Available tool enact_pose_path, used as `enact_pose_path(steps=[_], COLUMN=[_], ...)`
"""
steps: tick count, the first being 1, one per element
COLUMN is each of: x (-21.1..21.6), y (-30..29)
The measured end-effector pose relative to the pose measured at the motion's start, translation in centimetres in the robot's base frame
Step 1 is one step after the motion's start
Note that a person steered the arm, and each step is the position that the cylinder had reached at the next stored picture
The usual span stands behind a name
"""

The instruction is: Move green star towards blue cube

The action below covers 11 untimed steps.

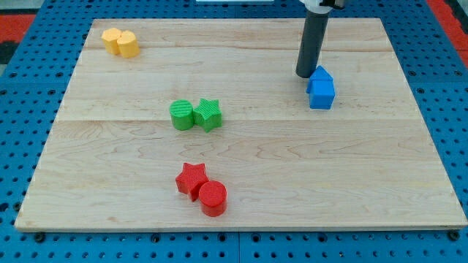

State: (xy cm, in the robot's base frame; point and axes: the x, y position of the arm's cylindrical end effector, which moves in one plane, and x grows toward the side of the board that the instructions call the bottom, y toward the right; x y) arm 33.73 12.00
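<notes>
One camera view covers the whole scene. A pale wooden board (241, 131) lies on a blue perforated table (22, 95). The arm carries no claw, so no opening width or hold can be stated; it ends in a straight dark rod. The rod descends from the view's top, right of centre, and my tip (306, 75) meets the board just at the upper left of the blue cube (321, 93). Whether tip and cube touch cannot be determined; they are just beside each other.

The blue cube appears as two joined blue pieces, the smaller one at its upper edge.

The green star (208, 114) lies left of the board's centre, well apart from the tip and from the blue cube. A green cylinder (182, 115) stands against the star's left side, touching it.

Toward the view's bottom, a red star (191, 179) and a red cylinder (213, 198) sit in contact, the cylinder at the star's lower right.

At the board's upper left corner, two yellow blocks (120, 42) stand pressed together; their exact shapes cannot be made out.
</notes>
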Motion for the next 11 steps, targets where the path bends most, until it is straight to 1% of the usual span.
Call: enact_pose_path(steps=[1,2,3,4,5,6,7,8,9,10,11], x=[-1.4,-3.6,0.0,5.3,7.8,8.5,9.9,10.7,12.8,10.9,9.3], y=[0.0,-2.8,-13.1,-20.8,-20.6,-18.4,-19.6,-17.7,-19.3,-16.2,-15.2])
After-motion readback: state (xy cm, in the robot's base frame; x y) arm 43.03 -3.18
